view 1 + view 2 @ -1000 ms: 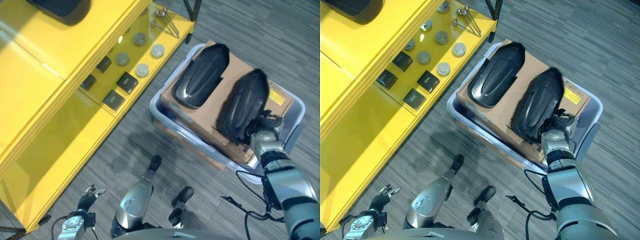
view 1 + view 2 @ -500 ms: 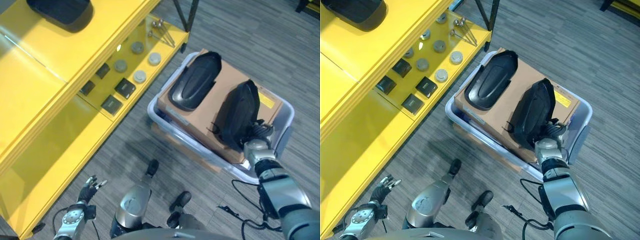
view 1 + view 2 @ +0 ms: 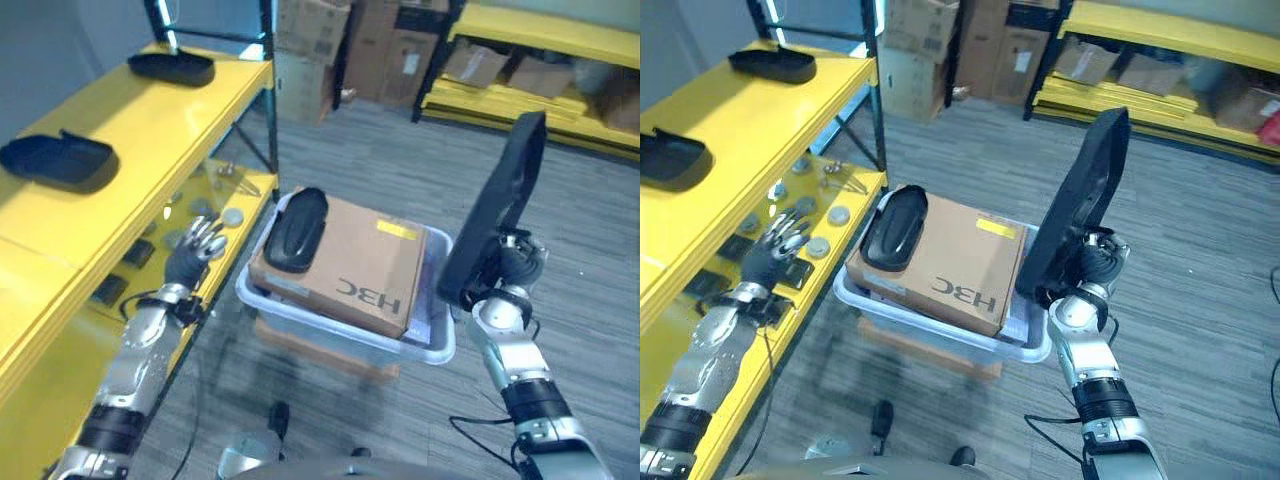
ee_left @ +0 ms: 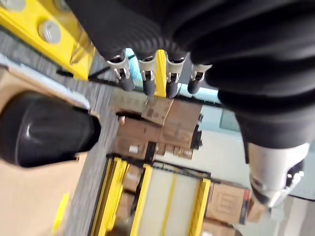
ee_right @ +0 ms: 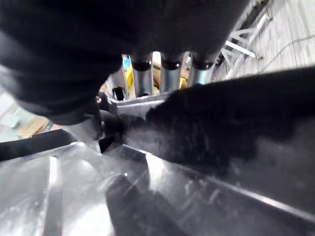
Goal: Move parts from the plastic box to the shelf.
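Right hand (image 3: pixel 507 268) up beside the box (image 3: pixel 300 308), fingers curled round the lower end of a long black part (image 3: pixel 497 208). The part is a matte, elongated shell, rounded at the ends, standing nearly upright and leaning a little, its top well above the hand. In the right wrist view the dark, slightly grainy surface lies across the fingers (image 5: pixel 170 78), with a smooth moulded inner face below them.

Box: pale translucent plastic, rounded rim, sitting on a brown cardboard box on the grey striped carpet (image 3: pixel 620 250). Inside it a brown cardboard carton (image 3: pixel 350 262), flat-topped. On the carton's near-shelf end lies a second part (image 3: pixel 295 228), glossy black, oval, domed.

Left hand (image 3: pixel 195 252) raised between the shelf (image 3: pixel 120 130) and the box, fingers straight and slightly spread, holding nothing; in the left wrist view the dark fingertips (image 4: pixel 147 87) point away past the second part.

Shelf: yellow painted metal, smooth. Top level carries two more black shells (image 3: pixel 58 160), well apart. Lower level holds small grey discs (image 3: pixel 830 214) and dark square blocks (image 3: pixel 740 246). Cardboard cartons (image 3: pixel 340 40) stacked in the background.
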Controlling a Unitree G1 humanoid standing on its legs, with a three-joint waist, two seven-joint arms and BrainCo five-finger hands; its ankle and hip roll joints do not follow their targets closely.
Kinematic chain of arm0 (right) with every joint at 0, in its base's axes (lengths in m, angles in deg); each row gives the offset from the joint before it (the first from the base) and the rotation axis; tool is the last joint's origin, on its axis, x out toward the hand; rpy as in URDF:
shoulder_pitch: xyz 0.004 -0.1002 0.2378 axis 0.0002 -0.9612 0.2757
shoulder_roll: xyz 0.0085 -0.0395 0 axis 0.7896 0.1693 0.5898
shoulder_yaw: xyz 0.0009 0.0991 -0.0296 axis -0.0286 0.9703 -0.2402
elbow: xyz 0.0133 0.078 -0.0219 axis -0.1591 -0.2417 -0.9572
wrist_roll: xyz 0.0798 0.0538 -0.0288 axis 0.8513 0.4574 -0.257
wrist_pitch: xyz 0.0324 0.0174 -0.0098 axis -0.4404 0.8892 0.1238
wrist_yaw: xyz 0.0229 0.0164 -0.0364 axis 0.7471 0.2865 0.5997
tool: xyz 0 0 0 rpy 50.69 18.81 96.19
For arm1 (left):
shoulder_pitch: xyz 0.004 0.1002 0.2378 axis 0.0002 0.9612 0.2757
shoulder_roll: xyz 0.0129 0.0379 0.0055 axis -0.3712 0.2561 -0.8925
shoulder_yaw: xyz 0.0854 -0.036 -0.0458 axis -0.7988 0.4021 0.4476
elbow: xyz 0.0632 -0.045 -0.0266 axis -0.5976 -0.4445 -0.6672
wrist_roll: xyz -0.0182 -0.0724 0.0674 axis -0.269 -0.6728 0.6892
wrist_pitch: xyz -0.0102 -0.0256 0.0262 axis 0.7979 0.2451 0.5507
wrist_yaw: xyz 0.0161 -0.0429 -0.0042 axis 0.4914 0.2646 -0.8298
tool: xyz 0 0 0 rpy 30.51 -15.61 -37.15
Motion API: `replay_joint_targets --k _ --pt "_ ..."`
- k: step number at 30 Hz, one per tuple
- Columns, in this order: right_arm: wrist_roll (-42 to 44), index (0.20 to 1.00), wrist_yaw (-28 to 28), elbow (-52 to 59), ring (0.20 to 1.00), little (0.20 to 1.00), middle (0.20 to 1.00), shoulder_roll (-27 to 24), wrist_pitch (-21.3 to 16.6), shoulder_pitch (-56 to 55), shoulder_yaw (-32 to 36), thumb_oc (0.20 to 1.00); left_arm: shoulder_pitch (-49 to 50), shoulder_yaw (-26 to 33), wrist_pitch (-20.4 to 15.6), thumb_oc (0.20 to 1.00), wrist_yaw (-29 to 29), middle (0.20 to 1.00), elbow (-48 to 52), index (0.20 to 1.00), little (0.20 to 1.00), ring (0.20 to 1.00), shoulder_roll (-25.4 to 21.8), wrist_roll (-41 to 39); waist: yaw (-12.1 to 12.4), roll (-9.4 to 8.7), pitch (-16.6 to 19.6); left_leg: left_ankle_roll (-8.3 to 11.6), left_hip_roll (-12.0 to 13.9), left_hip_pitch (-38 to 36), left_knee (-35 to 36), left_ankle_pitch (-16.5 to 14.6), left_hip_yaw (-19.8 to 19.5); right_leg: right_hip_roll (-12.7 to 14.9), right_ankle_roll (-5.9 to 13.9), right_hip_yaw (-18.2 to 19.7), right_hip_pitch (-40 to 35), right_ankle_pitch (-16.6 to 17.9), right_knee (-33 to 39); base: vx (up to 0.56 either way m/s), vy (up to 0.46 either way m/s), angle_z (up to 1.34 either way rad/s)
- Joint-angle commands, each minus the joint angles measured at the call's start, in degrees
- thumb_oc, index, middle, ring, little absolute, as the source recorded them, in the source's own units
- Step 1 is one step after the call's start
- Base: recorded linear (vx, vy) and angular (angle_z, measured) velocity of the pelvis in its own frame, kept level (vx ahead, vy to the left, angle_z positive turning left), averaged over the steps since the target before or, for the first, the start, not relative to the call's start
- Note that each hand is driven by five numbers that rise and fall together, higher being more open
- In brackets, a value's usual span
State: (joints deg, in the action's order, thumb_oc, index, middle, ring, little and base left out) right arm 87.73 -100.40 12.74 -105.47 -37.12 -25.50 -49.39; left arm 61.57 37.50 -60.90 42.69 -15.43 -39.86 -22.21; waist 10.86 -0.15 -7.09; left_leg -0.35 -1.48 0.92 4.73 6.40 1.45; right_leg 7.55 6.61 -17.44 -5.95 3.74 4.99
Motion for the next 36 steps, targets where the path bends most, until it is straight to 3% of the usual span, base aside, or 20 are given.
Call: replay_joint_targets --k 1,7,9,19,25,36 --pt "-4.34 0.200 4.32 -0.93 0.200 0.200 0.200 -3.56 -1.86 5.77 -2.87 0.200 -4.44 -3.89 4.34 1.000 -0.15 1.000 -5.27 1.000 1.000 1.000 1.80 -4.39 1.66 0.90 2.97 2.18 4.10 -0.80 -0.38 -5.06 1.34 1.34 2.59 -0.08 2.12 -2.46 -1.25 0.03 0.003 -0.18" --pt "-5.55 0.200 6.90 -2.72 0.200 0.200 0.200 -2.11 -1.29 8.44 -7.10 0.200 -11.62 -8.02 8.70 1.000 -3.35 1.000 -10.63 1.000 1.000 1.000 4.84 -5.46 -0.68 0.96 4.05 2.18 4.38 -2.01 -0.52 -5.49 2.93 1.30 2.67 1.03 1.95 -2.70 -1.51 0.03 -0.003 -0.12" --pt "-6.30 0.200 7.90 -4.09 0.200 0.200 0.200 -0.21 -0.93 9.96 -10.55 0.200 -15.76 -11.26 10.01 1.000 -5.18 1.000 -16.87 1.000 1.000 1.000 8.11 -3.46 -2.57 0.92 4.74 2.17 4.53 -2.80 -0.61 -5.86 4.21 1.26 2.72 1.94 1.91 -2.77 -1.51 0.05 0.000 -0.13" --pt "-7.76 0.200 10.23 -8.23 0.200 0.200 0.200 1.62 -2.20 12.31 -16.19 0.200 -20.80 -17.03 14.26 1.000 -6.58 1.000 -19.87 1.000 1.000 1.000 12.61 -8.81 -4.13 0.90 5.53 1.97 4.33 -3.58 -0.18 -6.50 4.94 1.40 3.22 2.52 2.10 -2.73 -1.47 0.01 0.003 -0.06" --pt "-8.43 0.200 10.90 -8.89 0.200 0.200 0.200 2.97 -1.77 13.52 -18.90 0.200 -21.70 -18.52 13.18 1.000 -6.69 1.000 -19.27 1.000 1.000 1.000 14.59 -12.11 -4.33 0.87 5.86 1.98 4.14 -3.69 -0.01 -6.64 4.97 1.44 3.34 2.55 2.13 -2.76 -1.47 0.00 0.000 0.00" --pt "-8.70 0.200 12.14 -11.04 0.200 0.200 0.200 3.48 -2.15 14.81 -21.37 0.200 -22.77 -20.05 10.98 1.000 -3.76 1.000 -17.14 1.000 1.000 1.000 15.19 -8.93 -4.10 1.01 6.16 2.00 3.76 -3.72 0.16 -6.83 4.48 1.58 3.48 2.08 2.06 -2.89 -1.62 0.00 0.000 0.00"
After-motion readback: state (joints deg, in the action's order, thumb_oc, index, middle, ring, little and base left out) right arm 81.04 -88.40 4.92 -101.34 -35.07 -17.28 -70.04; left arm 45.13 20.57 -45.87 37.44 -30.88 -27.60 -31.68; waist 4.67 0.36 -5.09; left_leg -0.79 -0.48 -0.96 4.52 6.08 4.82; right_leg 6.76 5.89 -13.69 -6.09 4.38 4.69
